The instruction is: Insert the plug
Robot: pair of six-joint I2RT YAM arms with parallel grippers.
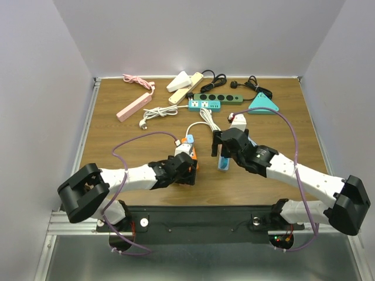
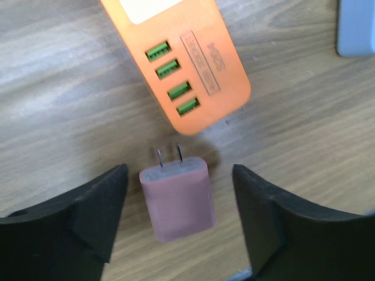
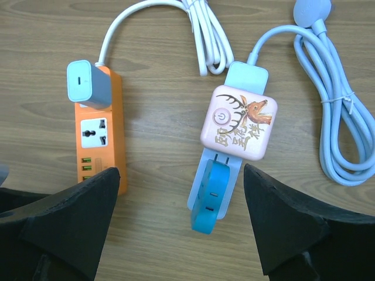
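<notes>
1. My left gripper (image 2: pixel 179 175) is open. Its two black fingers (image 2: pixel 88 216) stand on either side of the pink plug (image 2: pixel 177 199), with a gap on each side and no contact.
2. The pink plug lies flat on the counter (image 2: pixel 58 105). Its two prongs (image 2: pixel 170 157) point at the near end of the orange power strip (image 2: pixel 202 70) and stop just short of it.
3. That end of the strip carries a row of four green USB ports (image 2: pixel 173 79). The strip sits at a slant in the left wrist view.
4. My right gripper (image 3: pixel 181 175) is open too and hovers over a blue plug (image 3: pixel 212 196). It does not touch the plug.
5. The blue plug rests on a pale-blue base (image 3: pixel 246 73), with its far end against a pink cube (image 3: pixel 239 126) printed with a deer. I cannot tell whether it is seated.
6. To the left in the right wrist view is the orange strip, with a grey-blue adapter (image 3: pixel 87 84) plugged into its far end.
7. A white cable (image 3: pixel 199 35) loops away from the strip. A pale-blue cable (image 3: pixel 337 117) lies coiled to the right of the cube.
8. From above, both arms reach into mid-counter. A pink strip (image 1: pixel 133 107), a green strip (image 1: pixel 204 105) and a teal triangular unit (image 1: pixel 263 104) sit well beyond them near the far edge.
</notes>
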